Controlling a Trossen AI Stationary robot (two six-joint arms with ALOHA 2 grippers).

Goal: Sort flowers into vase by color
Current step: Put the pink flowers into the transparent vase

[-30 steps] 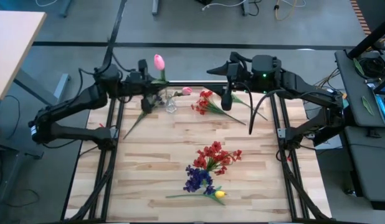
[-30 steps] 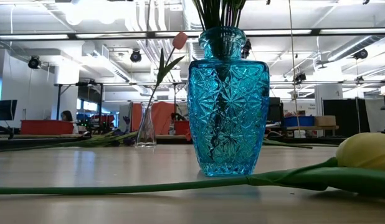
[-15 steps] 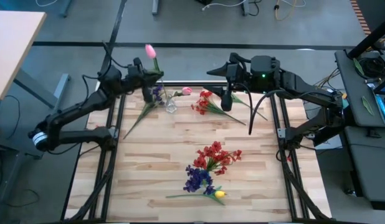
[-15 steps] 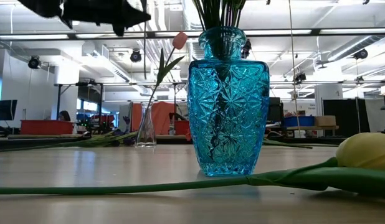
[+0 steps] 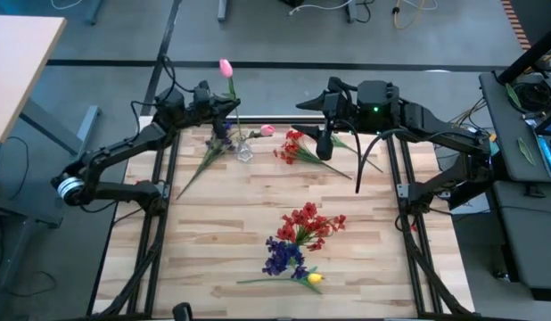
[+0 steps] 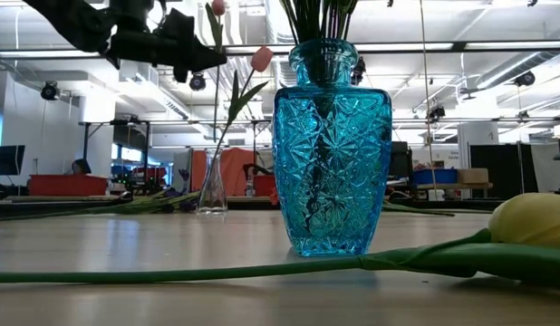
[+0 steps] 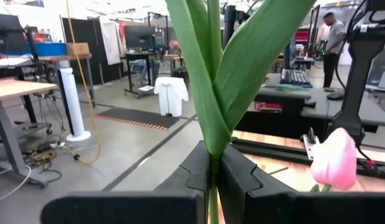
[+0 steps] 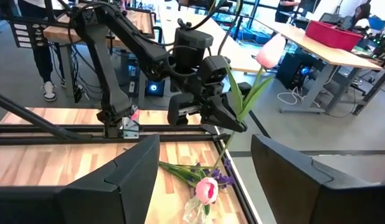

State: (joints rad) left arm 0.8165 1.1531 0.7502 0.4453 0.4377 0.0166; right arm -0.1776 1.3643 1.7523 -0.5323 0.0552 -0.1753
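My left gripper (image 5: 220, 111) is over the table's far left part, shut on a pink tulip (image 5: 226, 68) whose head also shows in the low view (image 6: 217, 7). Just to its right stands a small clear vase (image 5: 244, 151) with another pink tulip (image 5: 267, 130) in it. A purple cluster (image 5: 220, 135) lies beside that vase, and a red cluster (image 5: 293, 147) lies farther right. My right gripper (image 8: 205, 152) hangs open above the red cluster. A blue glass vase (image 6: 330, 145) near the near edge holds red and purple flowers. A yellow tulip (image 5: 314, 278) lies on the table by it. My left gripper pinches the pink tulip's green stem (image 7: 212, 163) between its two shut fingers, just below the point where the leaves (image 7: 242, 68) branch off. The fingers come at it about level, across the stem. The tulip reaches down into the small clear vase and stands nearly upright, head above the fingers.
Black frame rails (image 5: 164, 178) run along the table's left, right and far sides. The wooden top (image 5: 222, 223) between the far flowers and the blue vase is bare. In the room beyond there are desks and a person (image 7: 330, 37).
My left gripper has come down beside the small clear vase and moved toward the table's far edge, then slightly right, carrying the pink tulip with it. The tulip has gone from leaning to nearly upright. The gripper has come into the low view.
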